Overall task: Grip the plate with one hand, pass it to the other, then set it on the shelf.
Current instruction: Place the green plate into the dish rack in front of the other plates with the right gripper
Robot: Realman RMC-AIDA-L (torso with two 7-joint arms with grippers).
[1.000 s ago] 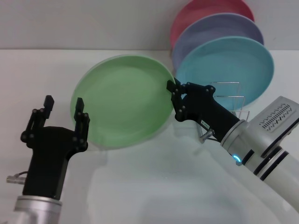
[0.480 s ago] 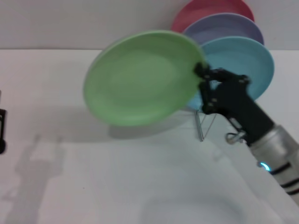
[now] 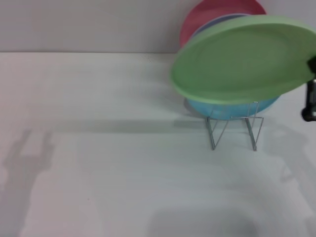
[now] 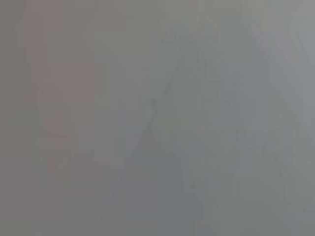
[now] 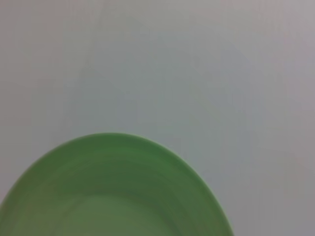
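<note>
Open table (image 3: 98,148) left of shelf (image 3: 234,129)

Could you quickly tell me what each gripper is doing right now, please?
Left gripper: not in view.
Right gripper: at the head view's right edge, holding the green plate above the rack.

A big white table (image 3: 98,148) fills the room. Behind it is a plain grey wall (image 3: 74,24). Soft shadows lie on the table.

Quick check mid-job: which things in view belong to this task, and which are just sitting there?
Belongs to the job:
- green plate, held up above the rack
- wire rack
- right claw, at the picture's right edge by the plate's rim

Just there:
- blue plate in the rack
- lavender plate
- pink plate
</note>
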